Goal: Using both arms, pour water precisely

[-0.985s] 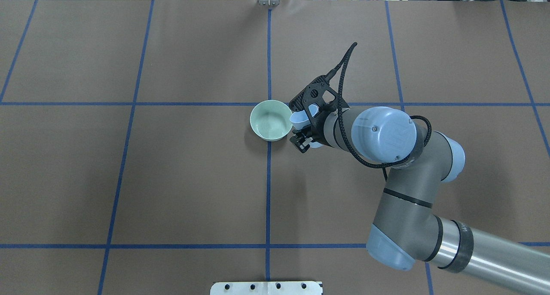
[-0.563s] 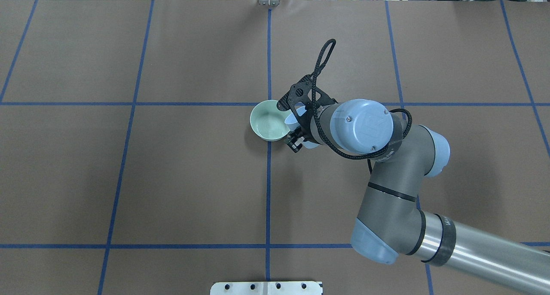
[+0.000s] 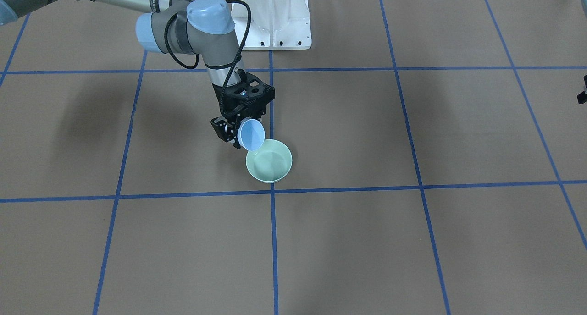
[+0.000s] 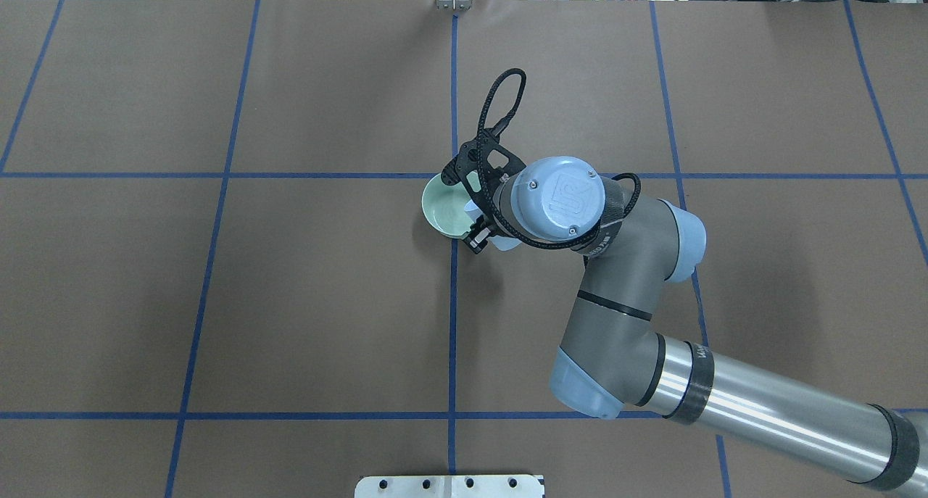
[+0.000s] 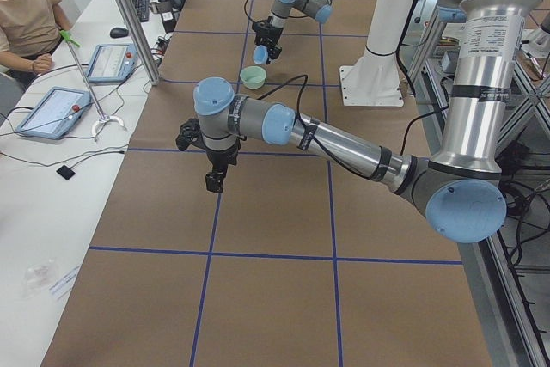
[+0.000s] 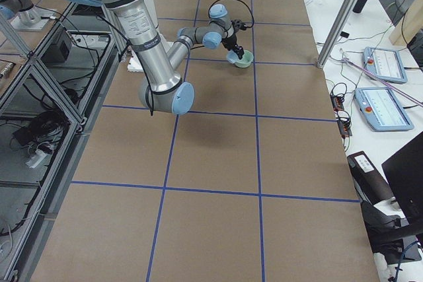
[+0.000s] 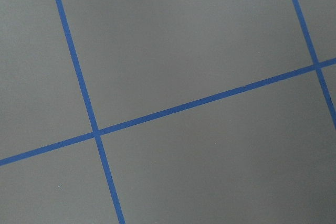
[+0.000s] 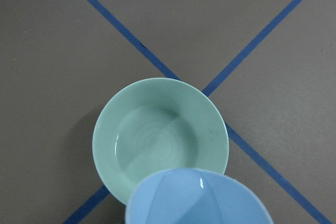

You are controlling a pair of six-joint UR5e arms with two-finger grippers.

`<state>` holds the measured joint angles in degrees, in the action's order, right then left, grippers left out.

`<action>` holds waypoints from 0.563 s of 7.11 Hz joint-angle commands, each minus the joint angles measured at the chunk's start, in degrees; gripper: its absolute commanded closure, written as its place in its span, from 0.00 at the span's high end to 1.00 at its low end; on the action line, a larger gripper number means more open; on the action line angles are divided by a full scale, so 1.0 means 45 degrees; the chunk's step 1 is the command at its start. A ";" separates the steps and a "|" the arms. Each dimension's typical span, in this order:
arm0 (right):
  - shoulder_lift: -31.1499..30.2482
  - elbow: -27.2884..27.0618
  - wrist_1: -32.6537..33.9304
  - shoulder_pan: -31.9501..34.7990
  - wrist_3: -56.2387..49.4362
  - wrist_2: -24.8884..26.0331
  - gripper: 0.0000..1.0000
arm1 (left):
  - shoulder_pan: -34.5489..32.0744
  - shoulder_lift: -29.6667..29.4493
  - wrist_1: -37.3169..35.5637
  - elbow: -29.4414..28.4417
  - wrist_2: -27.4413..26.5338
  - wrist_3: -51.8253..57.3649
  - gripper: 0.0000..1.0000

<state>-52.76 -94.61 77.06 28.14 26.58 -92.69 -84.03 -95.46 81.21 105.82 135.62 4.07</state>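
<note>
My right gripper (image 3: 239, 134) is shut on a light blue cup (image 3: 251, 135). It holds the cup tipped on its side, mouth over the near rim of a pale green bowl (image 3: 270, 168). The bowl stands on the brown table at a crossing of blue tape lines. The right wrist view shows the bowl (image 8: 157, 140) just beyond the cup (image 8: 199, 198). From overhead my wrist covers most of the cup and part of the bowl (image 4: 444, 208). My left gripper (image 5: 215, 180) hangs high over bare table far from the bowl; I cannot tell if it is open.
The white robot pedestal (image 3: 270, 21) stands behind the bowl. A seated operator (image 5: 26, 15), tablets and a metal post (image 5: 129, 23) are along the table's far side. The left wrist view shows only brown paper and blue tape lines (image 7: 94, 129).
My right arm has swung left towards the bowl. The cup has moved over the bowl's rim and tipped further. The bowl has stayed put.
</note>
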 commanded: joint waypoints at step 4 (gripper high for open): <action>0.1564 0.0805 0.2343 0.0211 -0.0474 -0.0554 0.00 | 0.0001 0.0003 0.0000 -0.0020 0.0000 0.0014 1.00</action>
<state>-47.79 -92.57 85.39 28.77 25.26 -94.55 -84.02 -95.41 81.21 105.79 135.61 4.10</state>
